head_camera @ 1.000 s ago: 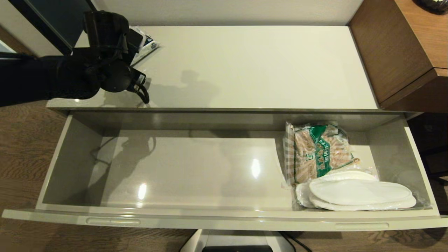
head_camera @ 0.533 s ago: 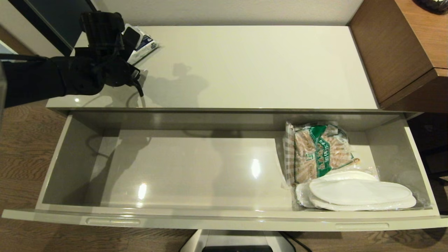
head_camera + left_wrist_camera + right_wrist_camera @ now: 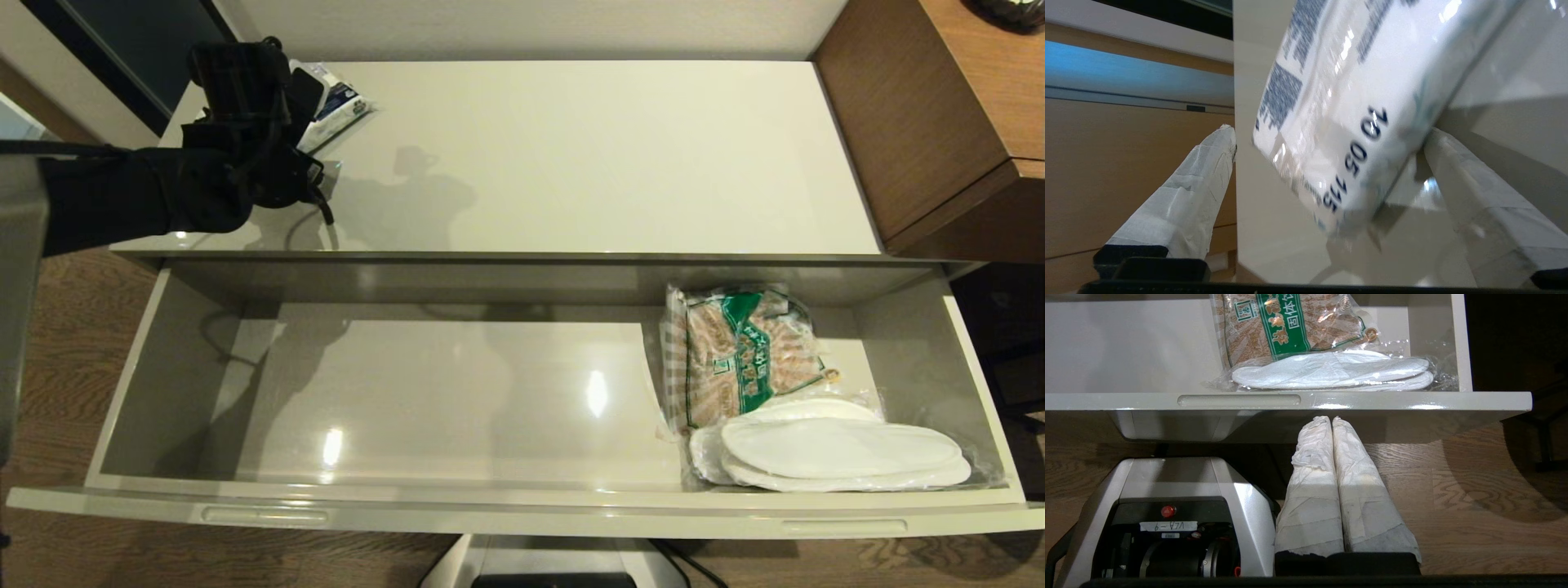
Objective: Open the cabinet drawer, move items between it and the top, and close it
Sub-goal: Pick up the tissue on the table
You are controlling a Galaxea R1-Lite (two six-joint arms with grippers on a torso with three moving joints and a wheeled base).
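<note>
Reaching over the far left corner of the top (image 3: 571,155) with the left gripper (image 3: 1331,139), fingers spread wide around the tissue pack (image 3: 1347,106) lying there, not yet closing on it; keeping the right gripper (image 3: 1332,420) parked high in front of the open cabinet drawer (image 3: 522,510), fingers pressed together, holding nothing; leaving the slippers (image 3: 841,453) inside at right, beside the snack bag (image 3: 743,347).

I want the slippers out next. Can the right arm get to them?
Probably yes: the right gripper hangs shut high in front of the open drawer, and the slippers lie uncovered right behind its front.
</note>
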